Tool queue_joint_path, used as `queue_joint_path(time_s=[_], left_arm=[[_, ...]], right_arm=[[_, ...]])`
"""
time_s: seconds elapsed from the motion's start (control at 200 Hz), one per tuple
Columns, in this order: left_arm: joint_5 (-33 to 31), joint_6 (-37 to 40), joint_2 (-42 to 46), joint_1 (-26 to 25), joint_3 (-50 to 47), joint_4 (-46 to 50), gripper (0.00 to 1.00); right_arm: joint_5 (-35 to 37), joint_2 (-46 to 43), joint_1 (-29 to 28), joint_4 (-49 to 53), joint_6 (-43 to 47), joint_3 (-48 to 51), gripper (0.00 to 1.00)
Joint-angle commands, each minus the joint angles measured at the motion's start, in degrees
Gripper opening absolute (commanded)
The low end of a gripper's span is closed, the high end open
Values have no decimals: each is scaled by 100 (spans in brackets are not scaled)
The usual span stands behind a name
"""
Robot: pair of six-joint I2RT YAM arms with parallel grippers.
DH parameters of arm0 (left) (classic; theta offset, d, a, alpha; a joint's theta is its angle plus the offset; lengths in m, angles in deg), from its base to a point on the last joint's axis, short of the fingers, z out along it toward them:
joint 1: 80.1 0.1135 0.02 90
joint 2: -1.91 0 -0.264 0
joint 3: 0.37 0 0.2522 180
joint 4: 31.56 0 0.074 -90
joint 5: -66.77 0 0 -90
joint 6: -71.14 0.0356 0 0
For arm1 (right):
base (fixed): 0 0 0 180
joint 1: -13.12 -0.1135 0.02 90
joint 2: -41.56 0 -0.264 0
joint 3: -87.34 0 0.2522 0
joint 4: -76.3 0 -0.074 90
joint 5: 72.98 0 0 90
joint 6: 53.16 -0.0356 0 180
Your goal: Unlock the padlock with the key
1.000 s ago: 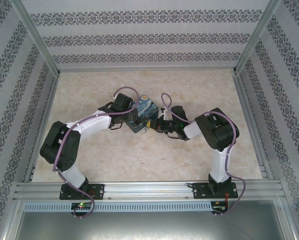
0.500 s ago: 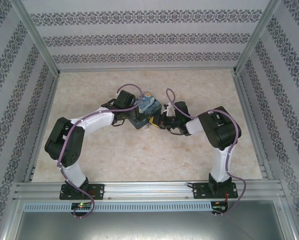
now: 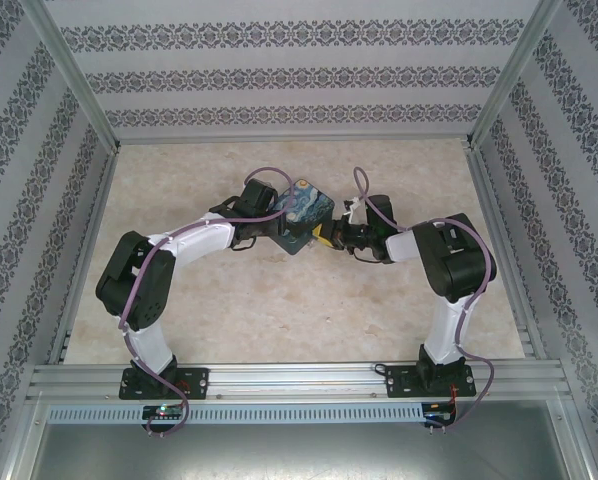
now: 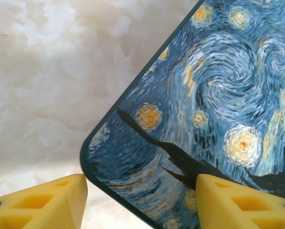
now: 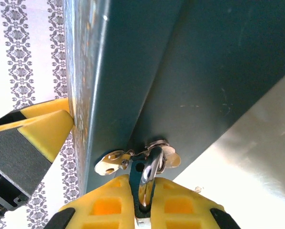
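The padlock [image 5: 150, 168], a small silvery shackle on a bluish body, hangs through the metal clasp [image 5: 112, 162] on the dark box's side. My right gripper [image 5: 143, 202] is shut on it, yellow fingers [image 5: 104, 205] pinching the body from both sides; in the top view this gripper [image 3: 329, 238] meets the box's right edge. The box with the Starry Night print [image 3: 304, 208] rests on the table. My left gripper [image 3: 279, 228] is part open over its left corner [image 4: 133, 157], one finger [image 4: 47, 202] at the corner's edge and the other on the painted lid. The key is hidden.
The marble-patterned table [image 3: 379, 320] lies under both arms, inside patterned walls and a metal frame [image 3: 299, 378]. Purple cables [image 3: 269, 172] loop above each wrist. In the right wrist view the left arm's yellow finger [image 5: 35, 136] presses the box's painted face.
The box has moved away from the near edge and to the right, and the box has turned. The right gripper stayed on the padlock throughout.
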Motion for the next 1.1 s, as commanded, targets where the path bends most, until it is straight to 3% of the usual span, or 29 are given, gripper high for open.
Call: queue_joint_path(time_s=[0.0,0.32,0.739,0.809,1.099], left_arm=[[-233,347,-555,17,-401,1599,61],[-152,354,-586,16,-328,1629,60],[380,100,-263,10,-278,1533,61],[573,-14,-120,4,-342,1412,62],[842,-269,309,-176,-254,1340,71]], right_arm=[[-11,-310,341,-78,111,-50,0],[194,-328,492,743,553,-38,0],[300,-355,422,616,651,311,1],[330,-317,413,521,652,391,5],[363,-393,422,479,752,533,6]])
